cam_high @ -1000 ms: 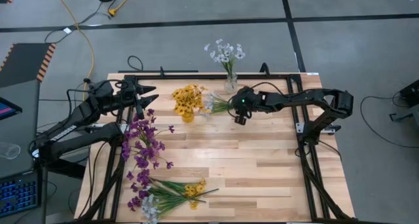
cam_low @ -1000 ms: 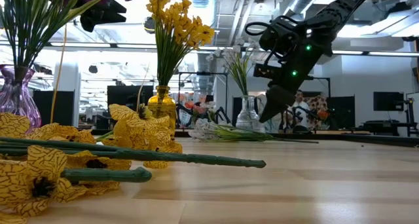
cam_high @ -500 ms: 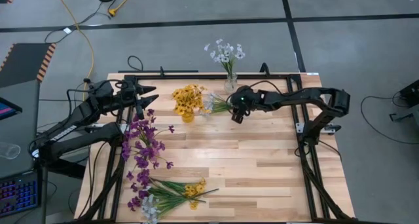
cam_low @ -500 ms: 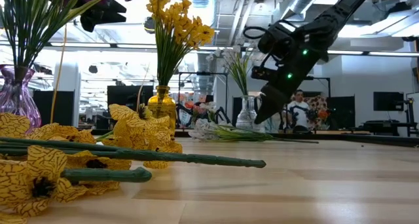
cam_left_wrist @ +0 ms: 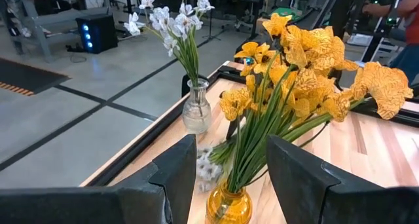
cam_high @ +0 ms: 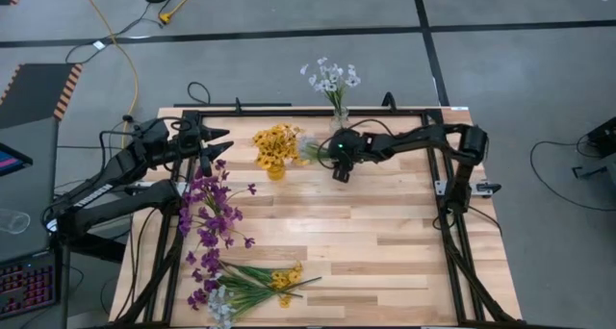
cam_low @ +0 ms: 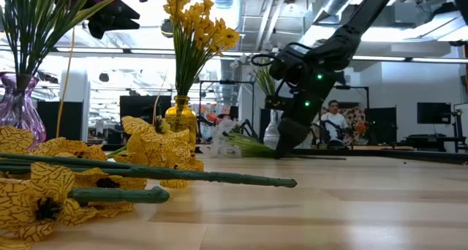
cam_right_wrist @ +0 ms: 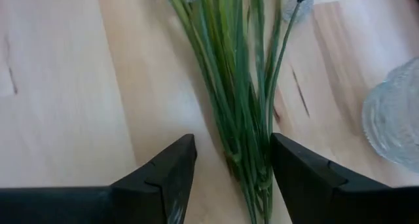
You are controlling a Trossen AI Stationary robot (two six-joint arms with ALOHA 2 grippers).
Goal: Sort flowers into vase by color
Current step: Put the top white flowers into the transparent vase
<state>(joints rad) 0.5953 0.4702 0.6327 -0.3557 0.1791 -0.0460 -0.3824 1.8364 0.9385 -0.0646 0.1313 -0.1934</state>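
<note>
High view: right tool (cam_high: pixel 334 159) sits at upper centre of the worktop (cam_high: pixel 385 242), low over a loose white spray (cam_high: pixel 313 152) lying flat between the yellow vase (cam_high: pixel 276 170) and the clear vase (cam_high: pixel 339 125). Right wrist view: tool fingers (cam_right_wrist: pixel 167 175) spread apart, straddling the green stems (cam_right_wrist: pixel 239 112), stems in the gap, not pinched; open, gripping nothing. Clear vase edge at right of that frame. Low view: right tool (cam_low: pixel 281 144) tip down at the worktop, touching or just above the stem ends; cannot tell which.

Left tool (cam_high: pixel 217 139) hovers at upper left of the worktop, just left of the yellow bunch (cam_high: pixel 276 144). Left wrist view: its fingers (cam_left_wrist: pixel 177 175) stand parted with nothing between them, yellow bunch and white bunch (cam_left_wrist: pixel 171 18) ahead, both upright in their vases.

Purple flowers (cam_high: pixel 207 209) upright at left of the frame in high view; in low view, a purple vase (cam_low: pixel 20 107) at far left. Loose pile (cam_high: pixel 245 286) of purple, yellow and white sprays lies flat at lower left of the worktop, well apart from both tools. Low view shows those yellow blossoms (cam_low: pixel 44 195) close in the foreground, lower left.

No readable writing or labels. A person (cam_low: pixel 335 126) sits in the room behind, right of centre in low view.
</note>
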